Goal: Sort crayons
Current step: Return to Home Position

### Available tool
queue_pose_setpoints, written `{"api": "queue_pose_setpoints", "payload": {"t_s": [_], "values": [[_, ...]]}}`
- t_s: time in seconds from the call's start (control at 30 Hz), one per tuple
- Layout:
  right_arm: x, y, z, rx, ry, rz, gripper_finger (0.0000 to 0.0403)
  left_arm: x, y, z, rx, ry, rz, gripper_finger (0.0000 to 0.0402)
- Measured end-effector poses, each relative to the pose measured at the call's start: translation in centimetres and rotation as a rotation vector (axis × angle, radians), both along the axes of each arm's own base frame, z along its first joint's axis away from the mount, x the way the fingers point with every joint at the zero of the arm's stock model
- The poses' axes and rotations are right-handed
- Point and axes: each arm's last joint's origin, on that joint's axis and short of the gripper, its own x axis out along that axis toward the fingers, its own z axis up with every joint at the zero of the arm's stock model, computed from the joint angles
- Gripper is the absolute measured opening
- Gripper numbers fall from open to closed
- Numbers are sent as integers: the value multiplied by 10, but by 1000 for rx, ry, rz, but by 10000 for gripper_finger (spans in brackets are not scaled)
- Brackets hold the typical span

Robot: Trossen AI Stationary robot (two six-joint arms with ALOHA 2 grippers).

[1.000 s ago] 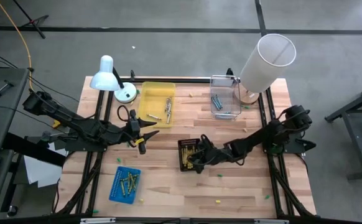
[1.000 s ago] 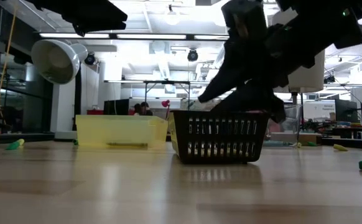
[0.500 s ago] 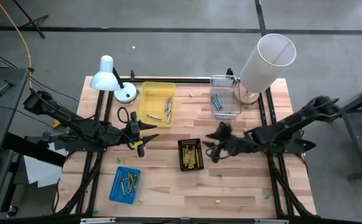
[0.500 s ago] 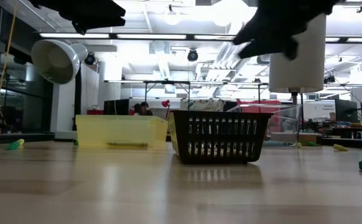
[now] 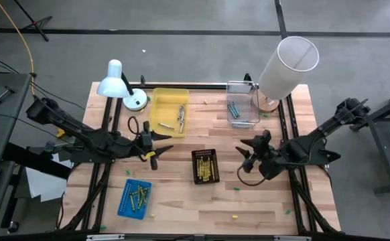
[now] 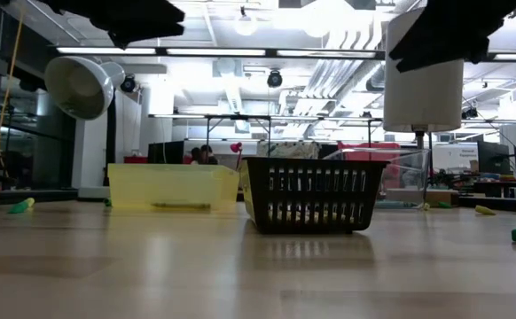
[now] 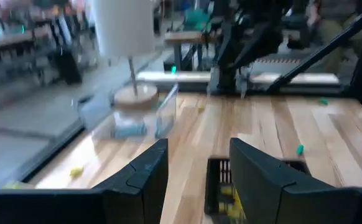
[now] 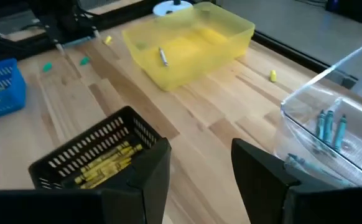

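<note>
A black basket [image 5: 206, 166] near the table's middle holds yellow crayons [image 8: 106, 165]. At the back, a yellow tray [image 5: 168, 110] holds a few greyish crayons [image 5: 180, 115]. A clear tray [image 5: 242, 111] beside it holds bluish-grey ones [image 8: 328, 126]. A blue basket [image 5: 135, 198] at the near left holds green crayons [image 5: 140, 195]. My left gripper [image 5: 163, 140] hovers open to the left of the black basket, empty. My right gripper [image 5: 247, 152] hovers open to the right of that basket, above the table, with nothing between its fingers [image 8: 147, 171].
A white desk lamp [image 5: 118, 80] stands at the back left. A tall white cylinder [image 5: 285, 67] stands on a wooden base at the back right. Small green and yellow specks [image 5: 235, 217] lie scattered on the wood. Bare tabletop lies along the near edge.
My right gripper has risen out of the black basket and drawn back toward the table's right edge, rolling and tipping nearer to level as it went. The black basket has stayed where it was.
</note>
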Motion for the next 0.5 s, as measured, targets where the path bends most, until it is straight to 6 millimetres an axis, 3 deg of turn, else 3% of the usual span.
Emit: {"api": "queue_pose_setpoints", "payload": {"t_s": [0.13, 0.3, 0.5], "values": [[5, 0, 3, -12, -30, 6, 165, 15, 8, -19, 51, -130, -141, 154], [9, -4, 5, -26, -29, 8, 165, 28, 45, -20, 34, -195, -173, 135], [10, -10, 3, -38, 9, -3, 165, 6, 73, 2, 73, -151, -121, 93]]}}
